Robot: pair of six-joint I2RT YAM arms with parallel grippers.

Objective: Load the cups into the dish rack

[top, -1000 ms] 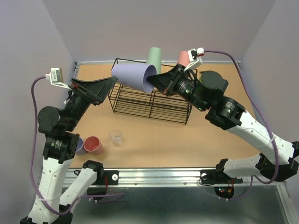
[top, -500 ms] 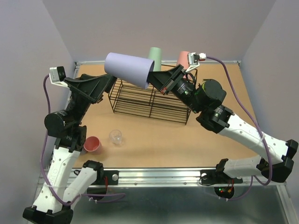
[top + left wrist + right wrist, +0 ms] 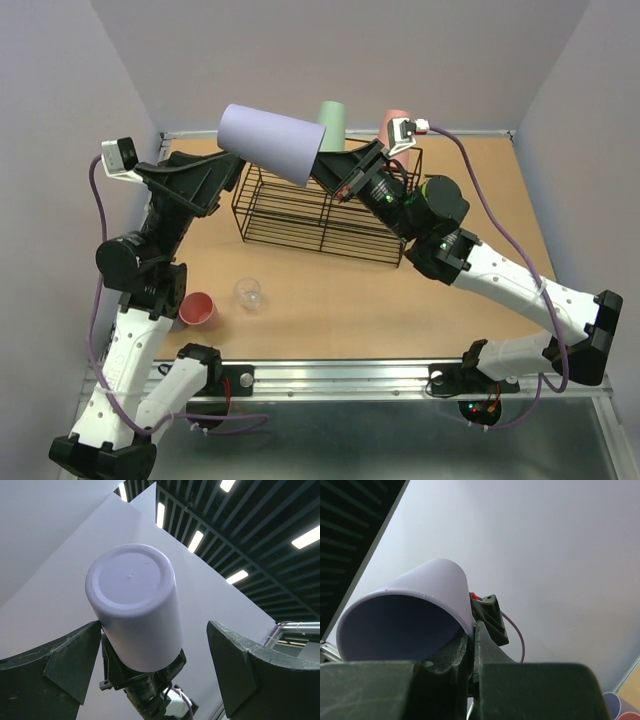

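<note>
Pink cup [image 3: 198, 309]: standing upright on the table [image 3: 470, 200] near the front edge, its mouth turned toward the camera.
Clear cup [image 3: 248, 293]: set just beside the pink cup, to its right, apart from it.
Left gripper [image 3: 228, 172]: raised off the table with its fingers spread wide; nothing is gripped, and the lavender cup's closed base is seen between the two fingers without contact.
Right gripper [image 3: 332, 180]: clenched on the rim of the lavender cup, one finger inside the mouth and one outside.
Lavender cup [image 3: 270, 145]: held in the air above the rack's left end, tilted, base toward the left gripper; not in the rack.
Dish rack [image 3: 320, 215]: placed mid-table, its lower tier bare.
Green cup [image 3: 331, 127]: seen at the rack's far edge, base up.
Far pink cup [image 3: 392, 122]: seen at the rack's far right corner, partly hidden by the right wrist.
</note>
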